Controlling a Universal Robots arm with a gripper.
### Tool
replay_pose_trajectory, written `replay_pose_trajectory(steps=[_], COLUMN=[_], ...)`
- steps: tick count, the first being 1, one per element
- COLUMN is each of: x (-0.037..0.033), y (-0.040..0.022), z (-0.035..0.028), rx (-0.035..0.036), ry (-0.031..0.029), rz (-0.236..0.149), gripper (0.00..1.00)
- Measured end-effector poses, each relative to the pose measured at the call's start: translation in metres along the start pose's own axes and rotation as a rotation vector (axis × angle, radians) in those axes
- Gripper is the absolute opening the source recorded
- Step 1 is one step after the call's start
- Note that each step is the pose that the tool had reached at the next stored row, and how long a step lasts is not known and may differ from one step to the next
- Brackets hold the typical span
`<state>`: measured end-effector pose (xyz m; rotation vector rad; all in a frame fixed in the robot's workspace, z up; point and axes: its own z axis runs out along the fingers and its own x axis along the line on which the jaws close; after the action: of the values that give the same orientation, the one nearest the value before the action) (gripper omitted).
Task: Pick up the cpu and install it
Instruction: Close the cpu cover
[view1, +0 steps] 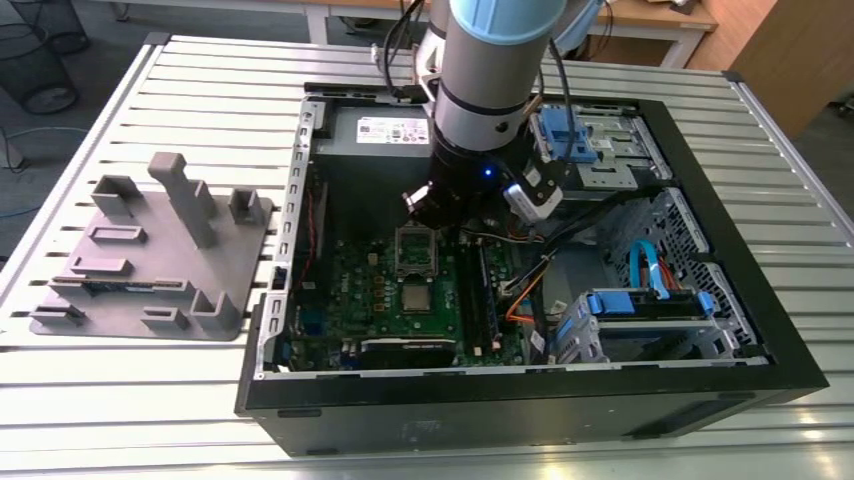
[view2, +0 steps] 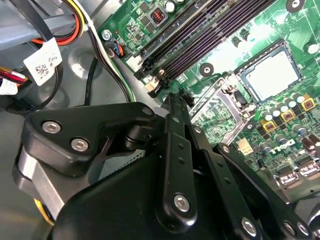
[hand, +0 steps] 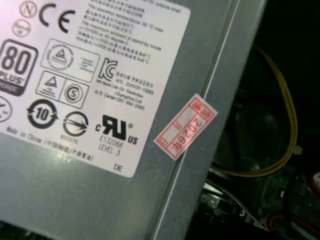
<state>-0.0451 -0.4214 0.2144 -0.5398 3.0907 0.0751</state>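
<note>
Jaws: closed, the black linkage crowding the second wrist view, and nothing seen between them. Gripper (view2: 173, 102) hanging low inside the case (view1: 534, 415), over the motherboard (view1: 358, 300) and just above the hinged retention frame (view1: 416, 252), apart from the board as far as can be judged. Just beside that frame, toward the middle of the motherboard and clear of its edges: the cpu (view2: 272, 75), flat, silver top up, lying square inside the dark surround of the socket (view2: 260, 57), untouched by the gripper. Alongside, toward the board's edge at the exterior view's right, the memory slots (view2: 210, 42), dark and parallel. Further out, in a corner of the case, the power supply (hand: 115, 120), grey with a white label, close before the first wrist view, with a yellow wire (hand: 289, 125) looping past it. Outside the case, near the table (view1: 200, 80) edge at the exterior view's left, a grey tray (view1: 134, 275) with upright posts, well apart from the arm (view1: 494, 70). Judged from this: chip already down in the socket with the frame flipped open, so either at the start of the pick or with the placing done; cannot settle which. Either way, calls for a square, centred line over the chip, a level hold on its edges, no scraping of the socket, and clearance from the raised frame and the slots.
</note>
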Motion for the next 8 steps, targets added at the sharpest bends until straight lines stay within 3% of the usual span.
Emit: replay_pose_trajectory(steps=[8], x=[0.0017], y=[-0.0014], z=[-0.0066], rx=[0.0007], ry=[-0.0038], rz=[-0.01], gripper=[0.11])
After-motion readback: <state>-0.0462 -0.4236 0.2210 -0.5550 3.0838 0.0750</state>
